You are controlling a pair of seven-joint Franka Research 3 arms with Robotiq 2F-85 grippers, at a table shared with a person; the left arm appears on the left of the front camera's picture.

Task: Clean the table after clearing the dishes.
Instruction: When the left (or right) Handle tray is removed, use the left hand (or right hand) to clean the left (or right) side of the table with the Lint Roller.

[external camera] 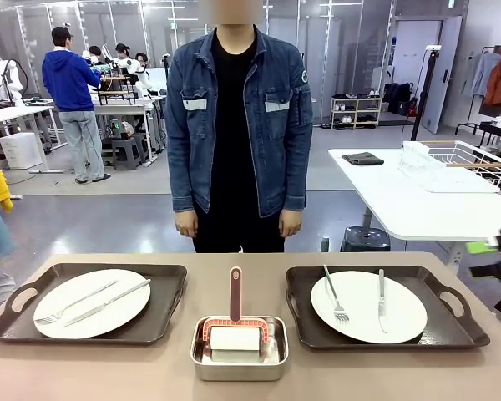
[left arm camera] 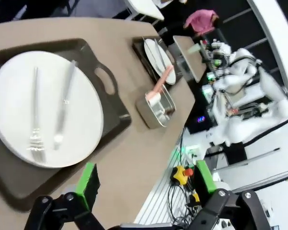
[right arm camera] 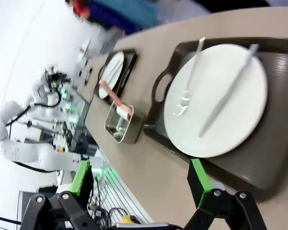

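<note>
Table (external camera: 108, 372) bears dishes (external camera: 92, 302) on crosswise trays (external camera: 163, 276); left hand (left arm camera: 146, 181), right hand (right arm camera: 139, 179) spread wide.

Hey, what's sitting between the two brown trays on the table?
A small square steel pan holding a pink-handled scrubber sits between the left tray and the right tray, seen in the front view.

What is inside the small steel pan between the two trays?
Inside the steel pan lies a cleaning tool with a white block and a reddish handle that sticks out over the far rim. The bottom under the block is covered.
</note>
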